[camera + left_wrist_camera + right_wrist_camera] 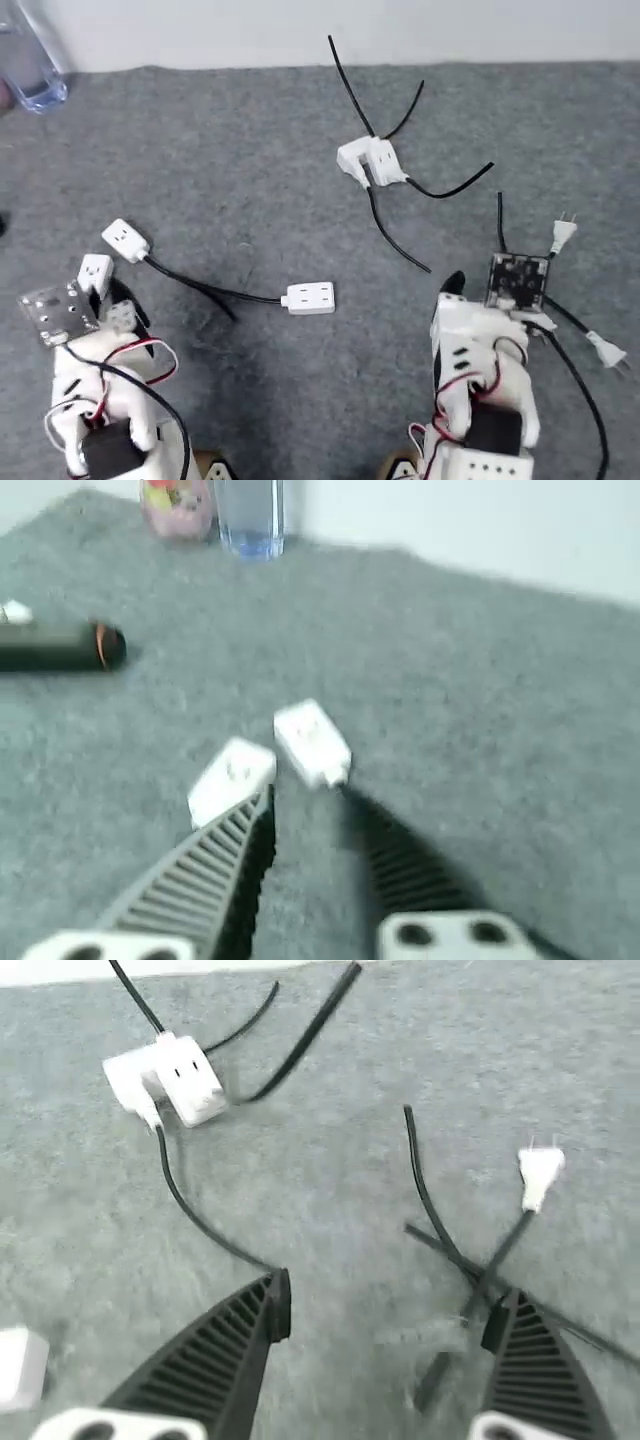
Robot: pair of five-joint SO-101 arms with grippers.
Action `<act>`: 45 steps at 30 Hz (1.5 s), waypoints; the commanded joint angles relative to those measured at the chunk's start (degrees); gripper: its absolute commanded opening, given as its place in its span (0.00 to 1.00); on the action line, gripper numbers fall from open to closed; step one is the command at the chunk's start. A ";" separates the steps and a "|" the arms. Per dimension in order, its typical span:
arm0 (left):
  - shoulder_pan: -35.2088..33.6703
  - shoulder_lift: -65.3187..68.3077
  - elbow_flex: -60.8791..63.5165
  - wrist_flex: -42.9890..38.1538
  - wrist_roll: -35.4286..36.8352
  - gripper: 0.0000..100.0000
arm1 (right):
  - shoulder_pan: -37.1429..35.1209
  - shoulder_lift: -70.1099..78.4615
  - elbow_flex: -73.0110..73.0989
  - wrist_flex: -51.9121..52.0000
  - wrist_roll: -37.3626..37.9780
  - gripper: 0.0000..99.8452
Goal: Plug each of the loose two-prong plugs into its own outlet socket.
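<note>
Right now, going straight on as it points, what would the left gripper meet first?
Probably the white outlet socket just ahead of the open left gripper; a second socket lies beside one fingertip. Depth is unclear.

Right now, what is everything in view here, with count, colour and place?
Outlet sockets: three, white; two at near left, one mid-table.
Socket cluster: one, white, black cords, far middle.
Loose plugs: two, white, black cords, near right.
Bottle: one, clear, far left corner.
Pink container: one, beside the bottle.
Marker-like object: one, black with orange, on the mat.
Mat: one, grey.
Left gripper: open, at the two sockets.
Right gripper: open, over the plug cords.
</note>
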 commanded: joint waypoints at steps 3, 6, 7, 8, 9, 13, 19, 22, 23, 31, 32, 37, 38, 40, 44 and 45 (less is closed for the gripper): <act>-0.09 1.49 4.35 1.23 0.09 0.36 | 0.75 -2.42 0.44 3.03 5.71 0.31; -0.09 0.18 7.52 1.14 0.09 0.36 | 3.30 -3.38 0.88 2.95 7.21 0.31; 0.00 -0.62 8.48 0.62 0.09 0.36 | 4.26 -4.26 0.97 2.95 7.21 0.31; 0.00 -1.58 9.63 -0.26 0.09 0.36 | 5.32 -4.70 1.05 2.95 7.12 0.31; 0.00 -2.02 10.86 -1.23 -0.09 0.36 | 6.46 -5.05 1.05 2.95 7.03 0.31; 1.76 -1.58 13.05 -4.75 0.00 0.36 | 10.95 -4.88 -0.09 0.57 5.80 0.31; 4.13 -1.58 13.05 -3.43 0.00 0.36 | 19.65 -4.79 -6.42 -3.74 16.35 0.31; 4.13 -1.58 13.05 -3.43 -0.09 0.36 | 23.08 -4.26 -8.44 -4.26 21.54 0.31; 4.13 -1.58 13.05 -3.34 -0.18 0.36 | 24.31 -4.26 -8.26 -4.53 22.95 0.31; 4.04 -1.58 13.05 -3.52 -0.26 0.36 | 31.43 -4.09 -4.84 -5.49 31.65 0.31; 4.04 -1.58 13.05 -3.52 -0.26 0.36 | 32.13 -3.56 -5.36 -5.49 32.18 0.31; 4.04 -1.58 13.05 -3.60 -0.26 0.36 | 36.18 6.20 -17.23 -0.57 34.73 0.26; 4.04 -1.58 13.05 -3.60 -0.26 0.36 | 36.53 9.36 -21.63 1.80 34.55 0.25; 4.04 -1.58 13.05 -3.60 -0.26 0.36 | 36.62 15.78 -31.30 7.87 34.55 0.25; 4.04 -1.58 13.05 -3.60 -0.26 0.36 | 36.44 28.44 -50.46 20.44 34.64 0.31; 4.04 -1.58 13.05 -3.60 -0.26 0.36 | 36.35 31.87 -54.24 22.99 34.81 0.32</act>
